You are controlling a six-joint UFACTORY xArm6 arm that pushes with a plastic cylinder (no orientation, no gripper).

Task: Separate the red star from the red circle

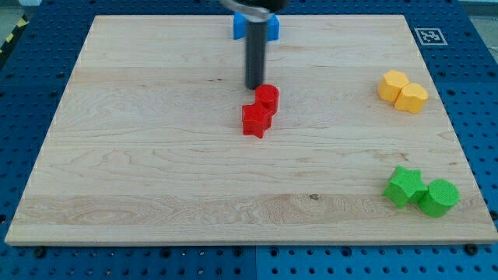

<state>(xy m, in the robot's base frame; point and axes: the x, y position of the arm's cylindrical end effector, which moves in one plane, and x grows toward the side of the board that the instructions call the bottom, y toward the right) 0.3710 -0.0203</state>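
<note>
The red star (255, 120) lies near the middle of the wooden board, touching the red circle (268, 96), which sits just up and to the right of it. My tip (254, 85) stands just above and left of the red circle, close to its upper left edge; I cannot tell if it touches. The dark rod rises from there to the view's top.
A blue block (240, 27) sits at the top behind the rod, partly hidden. Two yellow blocks (403, 91) touch each other at the right. A green star (405, 187) and a green circle (440, 197) sit at the lower right. The wooden board (140, 155) lies on a blue perforated table.
</note>
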